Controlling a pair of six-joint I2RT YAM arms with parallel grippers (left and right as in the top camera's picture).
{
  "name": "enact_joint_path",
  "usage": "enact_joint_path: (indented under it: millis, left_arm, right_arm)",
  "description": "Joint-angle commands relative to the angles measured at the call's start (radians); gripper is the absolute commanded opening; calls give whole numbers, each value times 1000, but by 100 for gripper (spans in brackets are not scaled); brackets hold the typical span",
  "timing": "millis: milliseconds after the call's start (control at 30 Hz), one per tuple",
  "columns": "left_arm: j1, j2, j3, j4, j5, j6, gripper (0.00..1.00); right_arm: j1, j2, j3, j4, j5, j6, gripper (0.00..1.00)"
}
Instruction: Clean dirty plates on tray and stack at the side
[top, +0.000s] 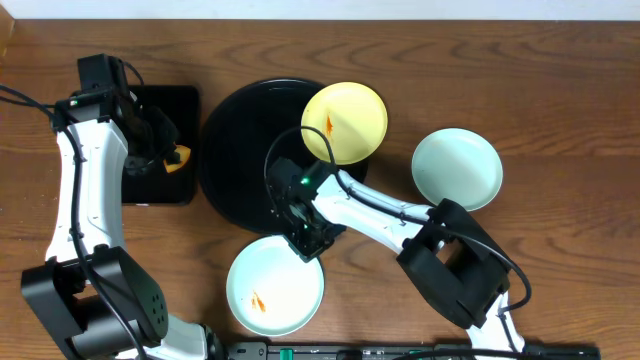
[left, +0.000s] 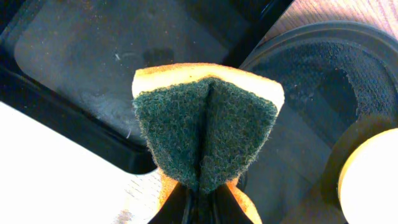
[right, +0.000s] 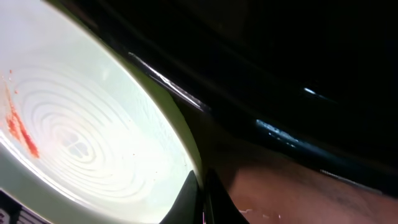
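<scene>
partly on tray: yel. plate (sauce-streaked)

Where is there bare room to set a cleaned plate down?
The table is bare right of and above the clean blue-green plate. The round tray is bare on its left. Crowded at its front rim: the right claw grips the streaked plate.

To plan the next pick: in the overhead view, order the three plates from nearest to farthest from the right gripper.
1. Streaked blue-green plate, front, at the right gripper.
2. Yellow plate, at the back, partly over the tray.
3. Clean blue-green plate, far right.
</scene>
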Motion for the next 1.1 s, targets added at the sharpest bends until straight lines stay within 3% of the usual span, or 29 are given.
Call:
enact_joint_path:
  millis: [0, 367, 600, 867, 1067]
  left_arm:
    - [5, 2, -5, 1, -5, 6, 8]
    - [4, 2, -5, 0, -5, 6, 9]
    - [4, 2, -5, 1, -5, 5, 9]
    - [0, 2, -5, -2, 0, 6, 8]
    - [-34, 2, -5, -2, 49, 63, 8]
  right_arm:
    - [-16, -19, 66, -16, -27, -31, 1]
    - [-186, -127, 101, -15, -114, -23, 1]
    - [-328, -123, 101, 208, -74, 141, 1]
    - [-294, -60, 101, 381, 117, 275, 1]
    - [-246, 1, 101, 461, 131, 309, 1]
